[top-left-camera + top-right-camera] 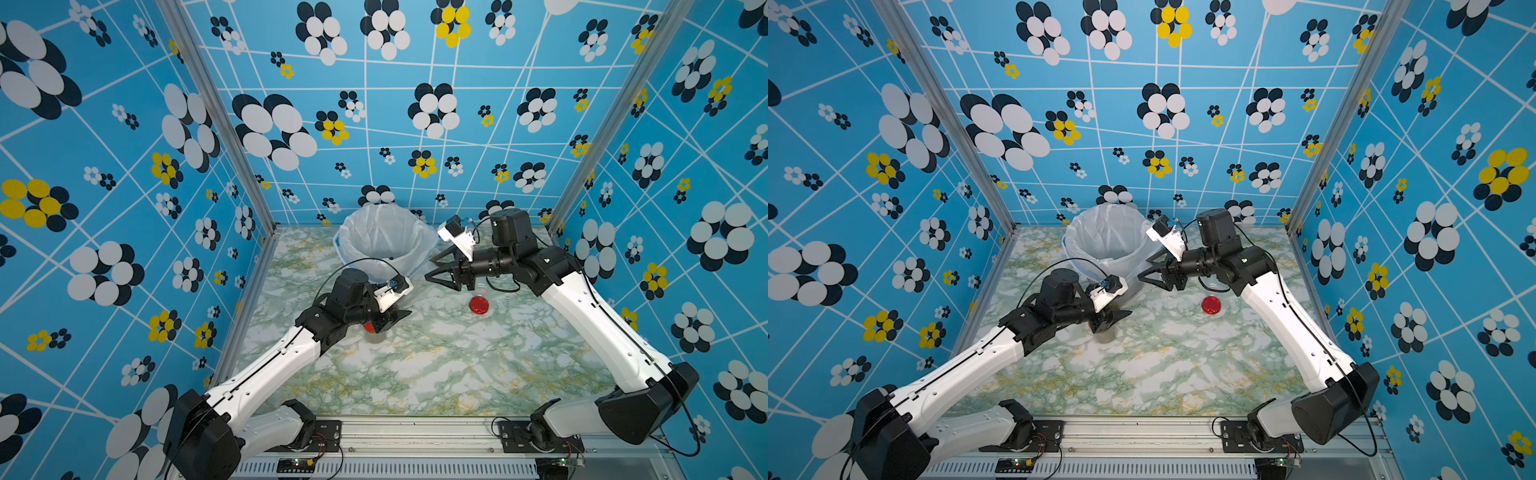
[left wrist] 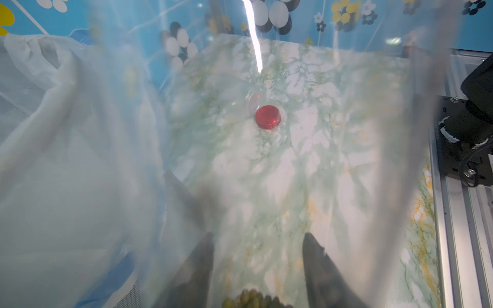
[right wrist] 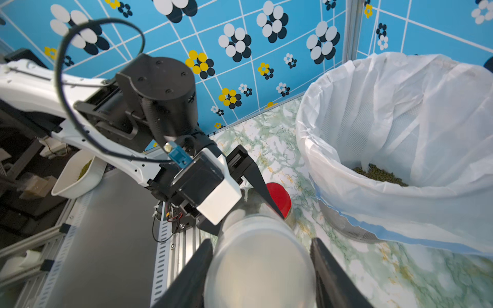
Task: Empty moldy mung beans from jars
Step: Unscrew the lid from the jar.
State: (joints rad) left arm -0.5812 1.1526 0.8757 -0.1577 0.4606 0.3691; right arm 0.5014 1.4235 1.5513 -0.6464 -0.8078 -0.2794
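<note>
L gripper is seen well above the table, just off centre toward 9 o'clk, w/ fingers aimed at 3 o'clk. Its jaws are set at mid width & closed on a clear bean jar. That jar's wall is blurred across nearly the whole L wrist view, & mung beans are seen low btwn the fingers. In a top view a red-lidded jar is partly hidden under that gripper; whether it's the same jar can't be told.

R gripper is seen higher up, approx. 1 o'clk from the L one & apart from it. It is placed just beside the bag-lined bin, at the bin's 4 o'clk side, & pointed toward 9 o'clk. A frosted jar is clamped btwn its fingers, both pressed to the wall, w/ jaws at mid width. In both top views this jar is too see-through to be made out.

The bin is set at the table's 12 o'clk edge; more mung beans are seen piled at the bag's bottom in the R wrist view. A red lid is laid flat on the table at 3 o'clk from the L gripper, apart from both grippers. A pale clear shape at the lid's 12 o'clk side is too faint to be named.
</note>
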